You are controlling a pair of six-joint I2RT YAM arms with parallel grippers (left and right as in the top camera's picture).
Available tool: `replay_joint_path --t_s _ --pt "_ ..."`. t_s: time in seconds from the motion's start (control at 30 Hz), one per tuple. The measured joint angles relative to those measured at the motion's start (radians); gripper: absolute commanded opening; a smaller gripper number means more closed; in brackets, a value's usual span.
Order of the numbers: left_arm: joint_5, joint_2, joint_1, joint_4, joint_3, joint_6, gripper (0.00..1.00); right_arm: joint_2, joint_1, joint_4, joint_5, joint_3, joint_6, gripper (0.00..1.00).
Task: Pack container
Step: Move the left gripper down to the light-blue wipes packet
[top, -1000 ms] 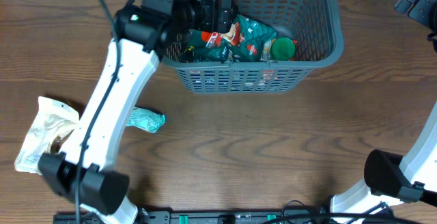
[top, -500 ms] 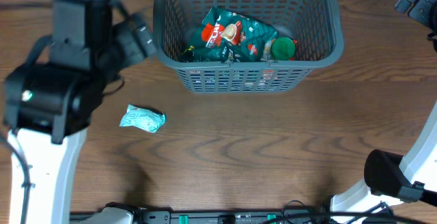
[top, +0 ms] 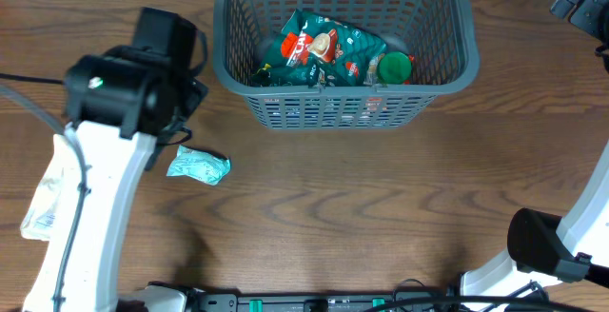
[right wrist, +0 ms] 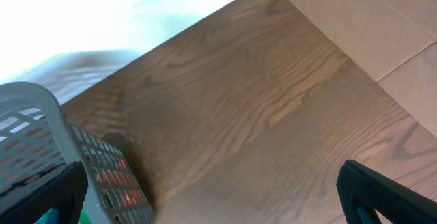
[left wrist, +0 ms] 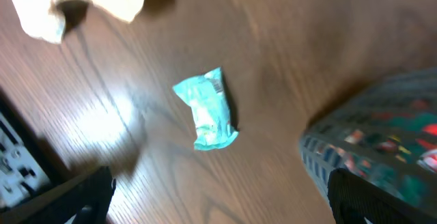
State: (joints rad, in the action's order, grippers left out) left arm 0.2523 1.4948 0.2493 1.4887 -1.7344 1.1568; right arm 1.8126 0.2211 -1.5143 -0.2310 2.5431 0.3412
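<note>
The dark grey lattice container (top: 452, 65) stands at the table's far middle, holding a green snack bag (top: 324, 50) and a green-capped item (top: 393, 68). A small teal packet (top: 200, 165) lies on the table left of centre; it also shows in the left wrist view (left wrist: 206, 108). A white and cream bag (top: 43, 203) lies at the far left, mostly hidden under my left arm. My left gripper (left wrist: 215, 200) is open and empty, above the table between the teal packet and the container's corner (left wrist: 372, 152). My right gripper (right wrist: 218, 197) is open and empty beside the container's right side (right wrist: 41, 135).
My left arm (top: 105, 160) spans the table's left side. The right arm's base (top: 547, 245) sits at the bottom right. Cardboard (right wrist: 382, 26) lies beyond the table's far right edge.
My left arm has swung out of the container to the left and back a little toward the teal packet, empty. The green bag stays in the container. The right arm has not moved.
</note>
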Motion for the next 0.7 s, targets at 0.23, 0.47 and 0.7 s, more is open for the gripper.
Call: replay_joint_path --t_s 0.23,0.47,0.7 --pt "-0.074 0.02 0.0 -0.168 0.242 0.071 0.98 0.0 0.0 0.0 0.0 0.0 0.0 0.99" --pt "-0.124 0.02 0.0 -0.303 0.435 0.074 0.98 0.0 0.0 0.0 0.0 0.0 0.0 0.99" --pt "-0.164 0.02 0.0 -0.415 0.552 0.068 0.99 0.0 0.0 0.0 0.0 0.0 0.0 0.99"
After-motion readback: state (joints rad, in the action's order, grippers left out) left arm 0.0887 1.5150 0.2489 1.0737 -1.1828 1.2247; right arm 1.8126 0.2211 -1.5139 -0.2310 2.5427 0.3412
